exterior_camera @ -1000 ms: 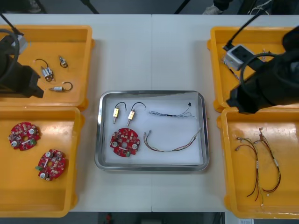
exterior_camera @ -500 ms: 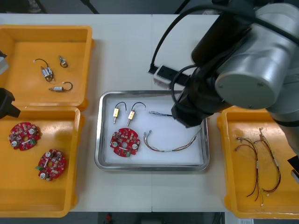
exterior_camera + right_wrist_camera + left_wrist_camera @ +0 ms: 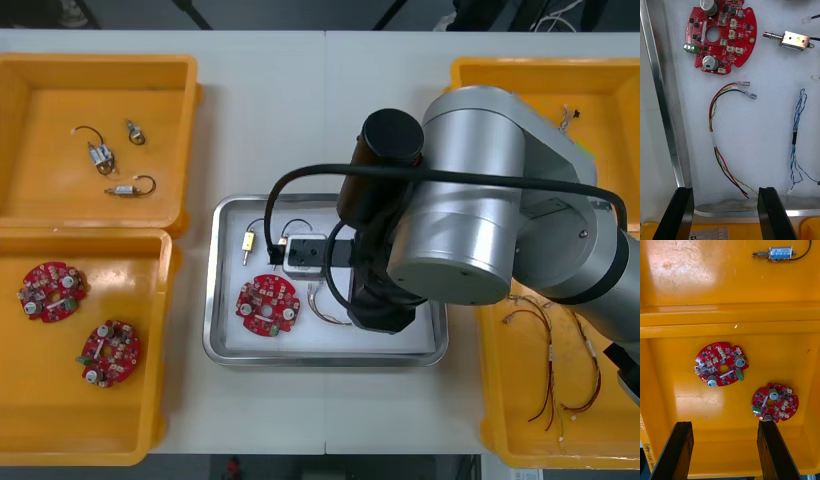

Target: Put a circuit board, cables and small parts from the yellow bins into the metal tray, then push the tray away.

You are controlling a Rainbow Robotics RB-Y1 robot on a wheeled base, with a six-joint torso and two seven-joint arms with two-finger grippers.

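The right gripper is held over the metal tray, close to the rim that adjoins a yellow bin. Its fingers are spread wide and nothing is pinched between them. The tray is white inside. Just beyond the fingertips the end of the red and yellow cable is seen. Farther on the round red circuit board is laid flat. A twisted blue and white cable is laid beside the first cable, apart from it. A small metal part is placed next to the board. In the front view the tray's right half is covered by the right arm.

The left gripper is held above the near left bin. Its fingers are likewise spread and nothing is gripped. Two spare boards are seen lying apart on the bin's floor. Another small metal part is seen in the neighbouring bin beyond the wall.
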